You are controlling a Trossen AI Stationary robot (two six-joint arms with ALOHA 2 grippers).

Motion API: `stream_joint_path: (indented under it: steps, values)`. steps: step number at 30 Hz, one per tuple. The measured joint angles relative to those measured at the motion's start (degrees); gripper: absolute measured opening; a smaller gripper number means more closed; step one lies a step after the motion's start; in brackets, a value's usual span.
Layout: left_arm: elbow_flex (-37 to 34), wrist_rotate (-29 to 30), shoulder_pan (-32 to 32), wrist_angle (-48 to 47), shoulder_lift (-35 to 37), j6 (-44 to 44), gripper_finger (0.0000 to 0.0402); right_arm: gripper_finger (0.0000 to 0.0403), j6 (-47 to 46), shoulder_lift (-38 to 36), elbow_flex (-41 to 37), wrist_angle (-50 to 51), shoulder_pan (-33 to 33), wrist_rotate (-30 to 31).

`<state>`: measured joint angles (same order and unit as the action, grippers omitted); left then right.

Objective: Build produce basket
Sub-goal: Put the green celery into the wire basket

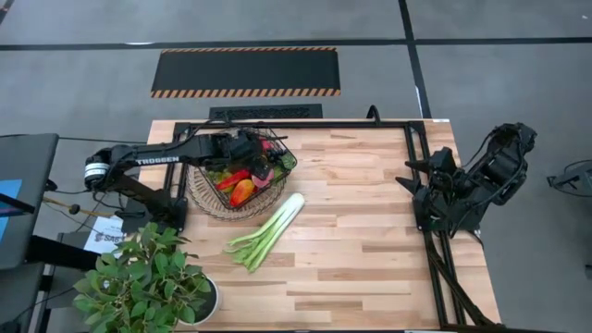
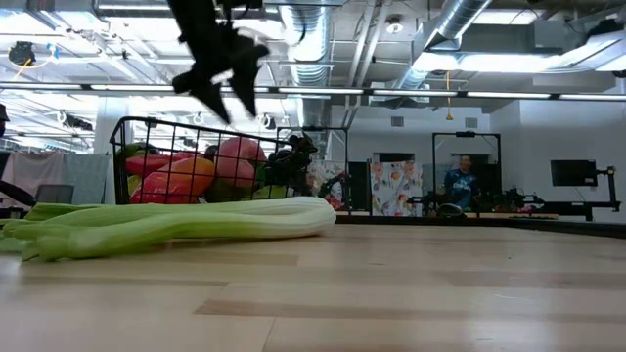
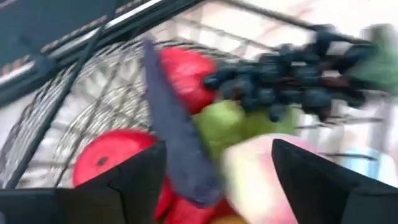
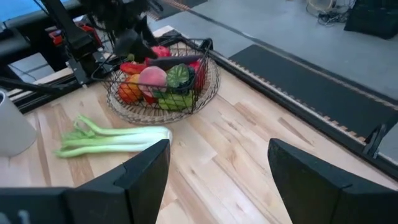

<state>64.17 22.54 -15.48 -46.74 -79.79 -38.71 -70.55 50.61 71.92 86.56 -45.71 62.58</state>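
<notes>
The dark wire basket (image 1: 199,199) stands at the table's far left and holds red apples (image 3: 115,158), a purple aubergine (image 3: 174,149), a green pear (image 3: 217,121), a peach (image 3: 255,168), dark grapes (image 3: 286,87) and an orange pepper (image 1: 242,191). My left gripper (image 1: 252,148) hovers open and empty just above the produce; it also shows in the low view (image 2: 225,98) and in its wrist view (image 3: 217,186). A long green-white leek (image 1: 268,231) lies on its side on the table, near the basket's front. My right gripper (image 4: 217,180) is open and empty at the table's right edge (image 1: 421,185).
A leafy potted plant (image 1: 139,287) in a white pot (image 4: 9,130) stands at the table's near left corner. A black frame (image 1: 421,166) runs along the far and right edges. Bare wood lies between the leek and the right arm. A person (image 2: 458,186) stands far behind the table.
</notes>
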Motion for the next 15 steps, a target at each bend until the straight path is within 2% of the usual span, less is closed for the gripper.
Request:
stream_joint_path:
  steps: [8,12,15]
  values:
    - [8.7,-3.4,5.7,3.5,0.0,8.1,0.0290,0.0291,0.0,0.3,0.0,0.0,0.0,-2.5]
    - [9.9,-7.2,11.0,4.7,0.0,12.2,0.0291,0.0291,0.0,0.4,0.0,0.0,0.0,-2.5]
    - [8.9,-8.4,15.8,4.8,0.0,10.1,0.0291,0.0291,0.0,0.8,0.0,0.0,0.0,-2.5]
